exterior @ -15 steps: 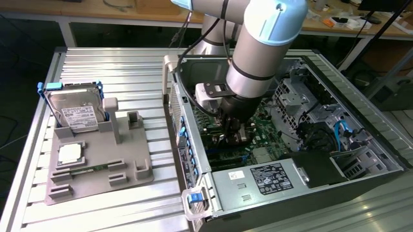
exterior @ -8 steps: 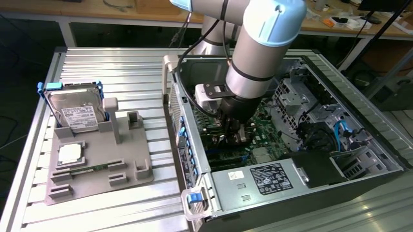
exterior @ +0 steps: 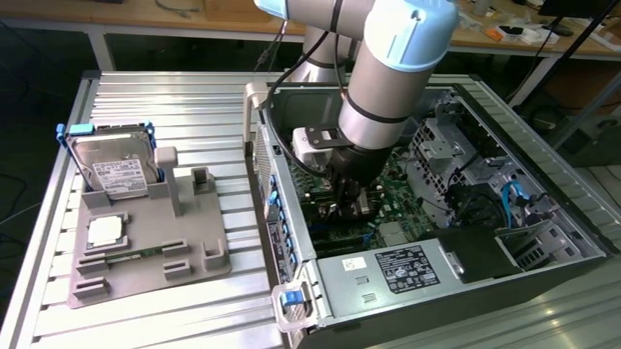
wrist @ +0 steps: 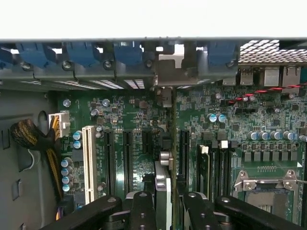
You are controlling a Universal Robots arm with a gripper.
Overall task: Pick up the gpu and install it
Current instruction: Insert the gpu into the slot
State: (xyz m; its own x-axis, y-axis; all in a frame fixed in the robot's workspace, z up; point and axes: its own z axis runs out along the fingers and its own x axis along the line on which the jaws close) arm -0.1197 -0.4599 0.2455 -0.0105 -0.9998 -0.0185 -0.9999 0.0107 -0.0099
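Our gripper (wrist: 165, 213) is deep inside the open computer case (exterior: 260, 123), low above the motherboard (wrist: 120, 115). Its two black fingers (wrist: 143, 211) are closed on the gpu (wrist: 162, 184), one on each face of the card. The card hangs among the long dark expansion slots (wrist: 127, 160). We cannot tell whether its lower edge touches a slot.

To do this step well, we judge that the card must be kept upright and parallel to its slot. Its far end should line up with the opening in the rear wall (wrist: 168, 72), under the blue clips (wrist: 127, 51). The push should go straight down and evenly along the whole length, because a tilt could jam the contacts or bend the board. The grip must be firm enough that the card does not slide between the fingers.

The gpu shows itself to us edge-on. It is a thin dark blade, with a pale metallic strip near the fingers and some small parts along its edge farther away.
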